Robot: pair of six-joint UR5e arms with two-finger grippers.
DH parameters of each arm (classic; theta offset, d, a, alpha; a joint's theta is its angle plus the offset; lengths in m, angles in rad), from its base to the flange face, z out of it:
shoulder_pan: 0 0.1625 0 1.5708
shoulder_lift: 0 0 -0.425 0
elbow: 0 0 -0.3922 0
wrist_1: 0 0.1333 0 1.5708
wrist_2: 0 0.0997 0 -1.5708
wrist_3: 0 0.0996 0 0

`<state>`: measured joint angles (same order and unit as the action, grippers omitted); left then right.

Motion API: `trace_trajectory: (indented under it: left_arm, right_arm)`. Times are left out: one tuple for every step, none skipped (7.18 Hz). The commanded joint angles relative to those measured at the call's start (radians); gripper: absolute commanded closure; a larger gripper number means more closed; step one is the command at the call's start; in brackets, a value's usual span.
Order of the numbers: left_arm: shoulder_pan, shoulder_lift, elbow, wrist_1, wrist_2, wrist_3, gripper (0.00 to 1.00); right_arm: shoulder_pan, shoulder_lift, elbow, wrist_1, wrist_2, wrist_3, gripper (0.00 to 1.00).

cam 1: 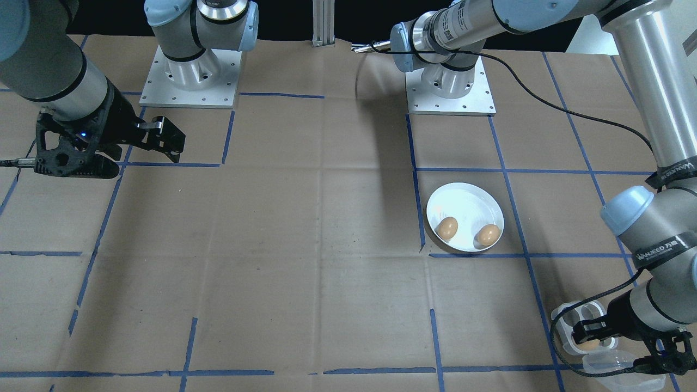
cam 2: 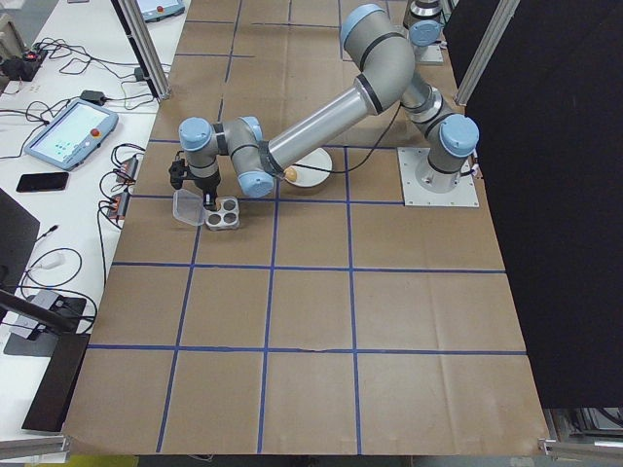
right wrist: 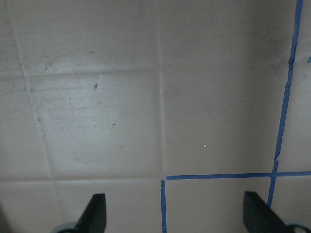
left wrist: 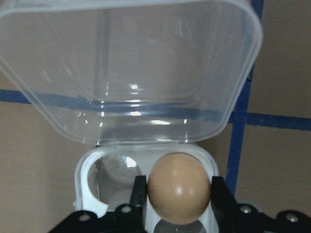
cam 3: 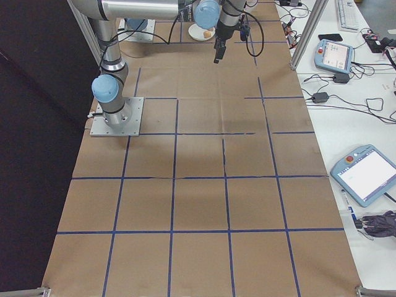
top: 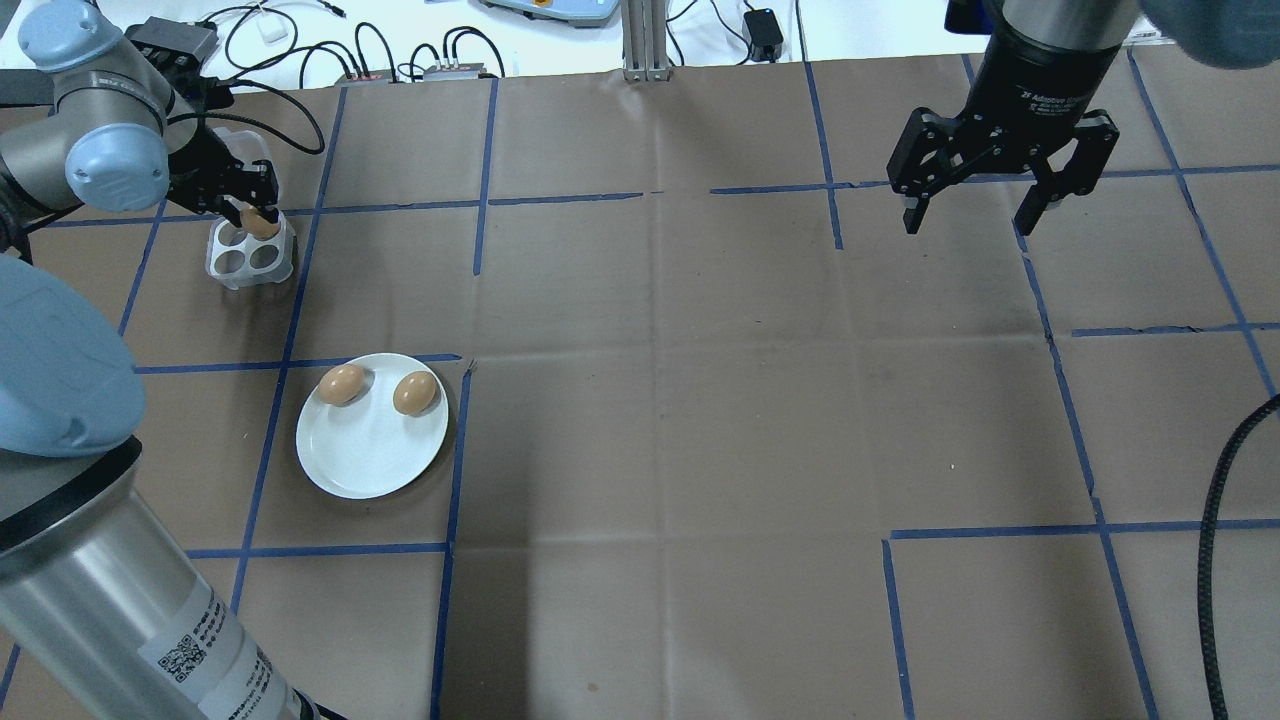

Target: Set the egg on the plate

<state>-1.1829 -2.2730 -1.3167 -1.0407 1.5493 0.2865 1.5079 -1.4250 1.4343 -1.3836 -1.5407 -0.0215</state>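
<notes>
Egg [left wrist: 178, 188] clamped by left end effector [left wrist: 175, 194] — right end effector [top: 1003, 190] spread apart.

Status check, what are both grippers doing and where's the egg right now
Left gripper shut on egg at the egg tray. Right gripper open, idle. Two eggs already on plate. Path looks clear.

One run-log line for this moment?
left gripper: shut on egg in tray | right gripper: open, idle | plate: two eggs
</notes>
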Motion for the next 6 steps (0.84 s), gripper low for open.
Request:
trace_trajectory:
  left_arm:
    - [-0.001,0.056,-0.006,-0.030,0.003,-0.001,0.98]
    - [-0.001,0.114,-0.003,-0.117,0.006,-0.001,0.99]
    - [-0.013,0.183,-0.028,-0.168,0.027,-0.015,0.99]
    - [-0.026,0.240,-0.076,-0.220,0.031,-0.057,0.99]
    - [-0.061,0.318,-0.186,-0.228,0.031,-0.117,1.00]
    - [-0.101,0.410,-0.326,-0.217,0.028,-0.147,1.00]
  right_arm:
    - [0.000,0.000,0.000,0.000,0.001,0.000,0.00]
    - [0.000,0.000,0.000,0.000,0.001,0.000,0.00]
    - [0.000,0.000,0.000,0.000,0.001,0.000,0.00]
    - [0.000,0.000,0.000,0.000,0.001,0.000,0.00]
    - [0.000,0.000,0.000,0.000,0.001,0.000,0.00]
    - [0.000,0.000,0.000,0.000,-0.001,0.000,0.00]
